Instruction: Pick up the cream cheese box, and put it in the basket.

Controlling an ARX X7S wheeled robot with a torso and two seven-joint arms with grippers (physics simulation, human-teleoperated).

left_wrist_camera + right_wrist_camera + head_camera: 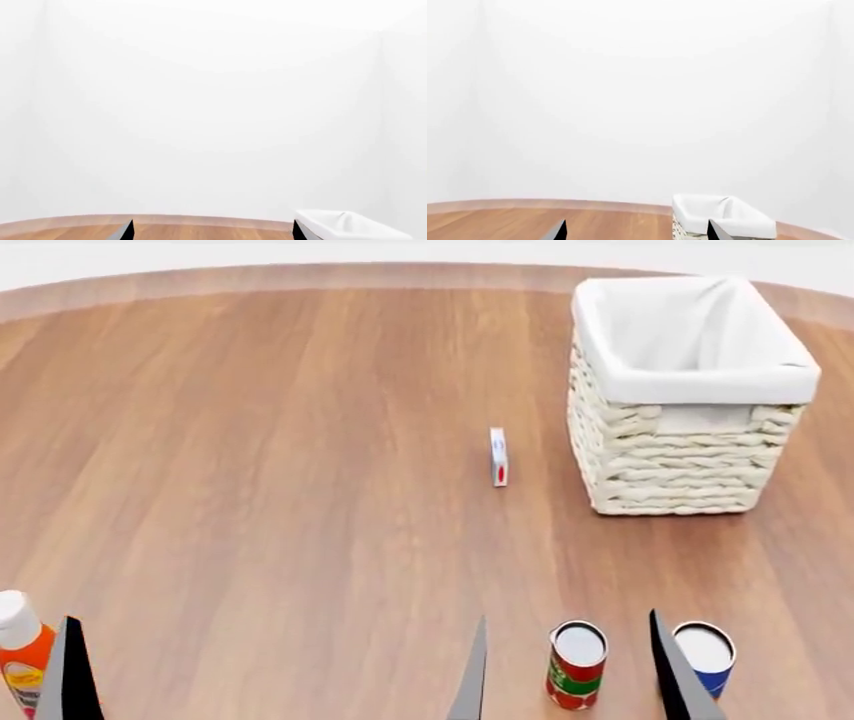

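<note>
Your cream cheese box [498, 457] stands on edge on the wooden table [267, 460], just left of the basket [685, 400] and apart from it. Both the left gripper [212, 231] and the right gripper [567, 670] have their fingers spread, holding nothing.

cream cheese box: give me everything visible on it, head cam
The cream cheese box is a small, thin white carton with a blue mark near its far end and a red spot near its near end. It stands on a narrow edge on the wooden table, long side pointing away from the camera. It sits apart from the wicker basket, on that basket's left. Nothing grips or touches it.
</note>
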